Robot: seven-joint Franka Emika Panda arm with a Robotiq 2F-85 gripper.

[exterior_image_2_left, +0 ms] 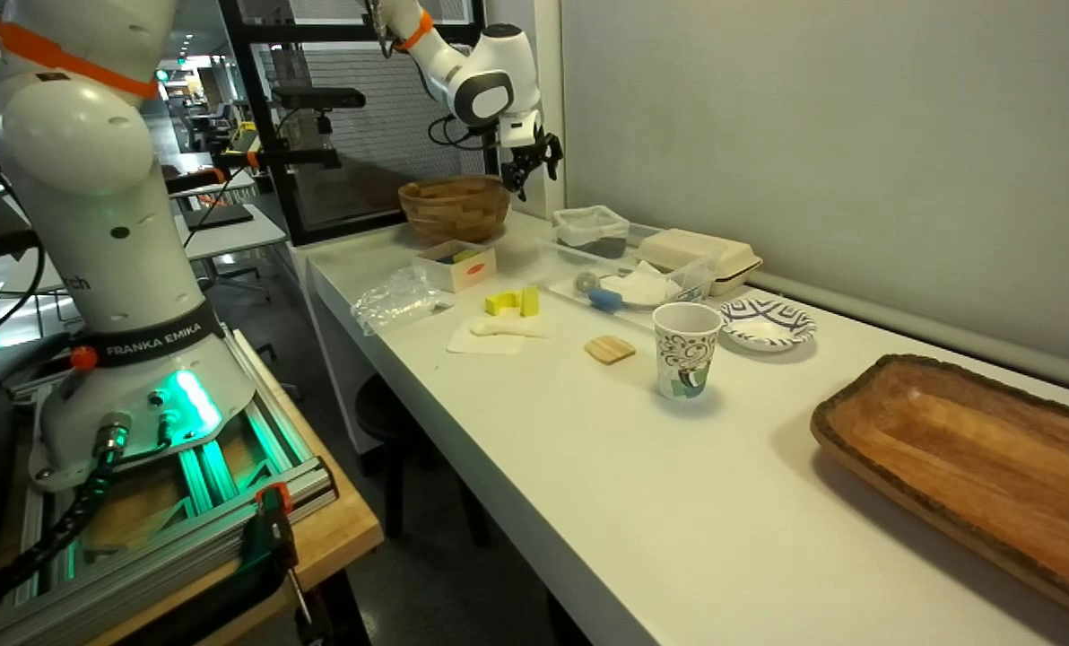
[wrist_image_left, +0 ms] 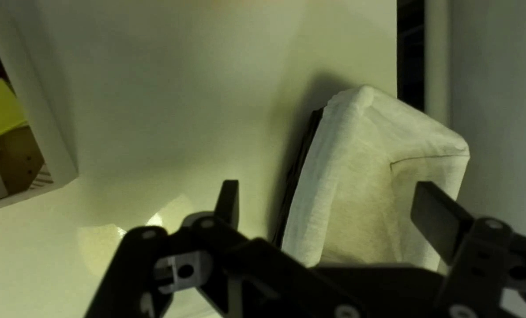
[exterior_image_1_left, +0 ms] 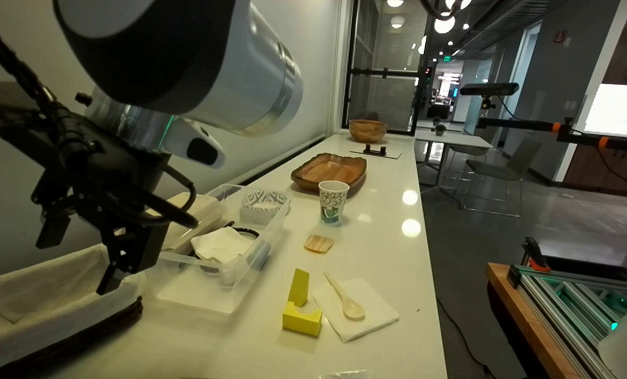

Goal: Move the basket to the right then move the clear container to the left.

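The basket, lined with white cloth over a dark woven body, sits near the wall in both exterior views [exterior_image_1_left: 56, 327] [exterior_image_2_left: 593, 226] and in the wrist view [wrist_image_left: 355, 194]. The clear container [exterior_image_1_left: 208, 300] is a low see-through bin beside it, also in an exterior view [exterior_image_2_left: 557, 269]; it holds a white napkin and a blue-handled item. My gripper [exterior_image_1_left: 80, 258] is open above the basket and holds nothing; it also shows in an exterior view [exterior_image_2_left: 539, 179]. In the wrist view my gripper [wrist_image_left: 331, 203] has its fingers apart, one outside the basket's side and one over its inside.
A takeout box [exterior_image_2_left: 705, 256] lies on the container's wall side. A paper cup [exterior_image_2_left: 685, 350], patterned plate [exterior_image_2_left: 768, 325], wooden tray [exterior_image_2_left: 965, 449], yellow blocks [exterior_image_1_left: 302, 316], spoon [exterior_image_1_left: 351, 308], white box [exterior_image_2_left: 458, 266], plastic bag [exterior_image_2_left: 400, 299] and wooden bowl [exterior_image_2_left: 454, 208] stand around.
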